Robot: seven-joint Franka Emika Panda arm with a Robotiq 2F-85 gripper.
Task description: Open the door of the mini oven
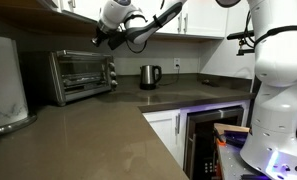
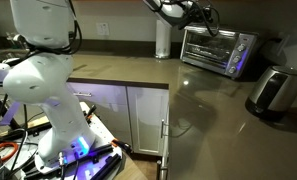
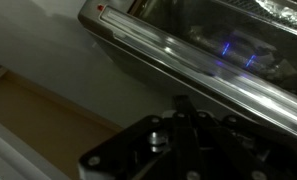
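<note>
The silver mini oven (image 1: pixel 78 72) stands at the back of the grey counter; it also shows in an exterior view (image 2: pixel 218 50). Its glass door (image 1: pixel 76 76) looks closed in both exterior views. The handle bar (image 3: pixel 203 58) runs slantwise across the wrist view, with the glass (image 3: pixel 238 40) behind it. My gripper (image 1: pixel 100 40) hovers just above the oven's top front edge, near the knob side, and also shows in an exterior view (image 2: pixel 202 17). In the wrist view its dark fingers (image 3: pixel 180 105) meet in front of the handle, not touching it, holding nothing.
A small steel kettle (image 1: pixel 150 76) stands on the counter beside the oven and also shows in an exterior view (image 2: pixel 273 90). A white roll (image 2: pixel 163 40) stands on the oven's other side. White wall cabinets (image 1: pixel 203 20) hang above. A dark built-in appliance (image 1: pixel 213 140) sits under the counter.
</note>
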